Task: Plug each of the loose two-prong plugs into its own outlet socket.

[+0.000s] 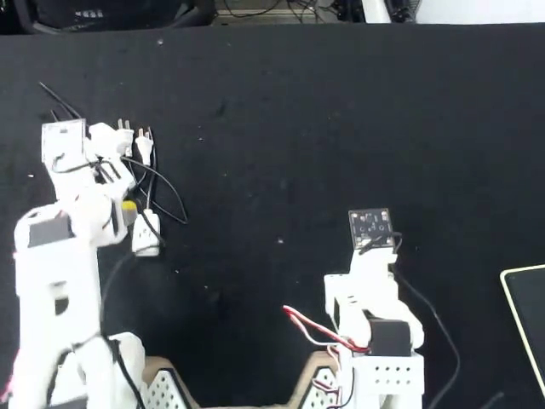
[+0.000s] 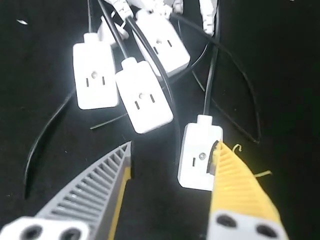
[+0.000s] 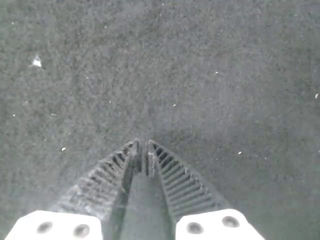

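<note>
While the left arm (image 1: 60,256) sits over the cord tangle at the table's (image 1: 341,111) far-left corner, high view shows two loose plugs (image 1: 145,150) beside it, prongs pointing away from the arms. Right arm (image 1: 375,315) is low near centre, well apart.

Left wrist view: left gripper (image 2: 172,150) part open, nothing between. Four white sockets (image 2: 95,82) lie on black cords (image 2: 212,70); nearest socket (image 2: 197,160) is below the yellow finger (image 2: 235,185).

Right wrist view: right gripper (image 3: 143,150) pressed together, holding nothing, over bare table.

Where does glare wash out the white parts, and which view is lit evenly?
Left wrist view: the outlet sockets glare bright white, though their slots show. High view: the loose plugs and the left arm bloom white against the black table. Right wrist view: the table is lit evenly, with no glare.
</note>
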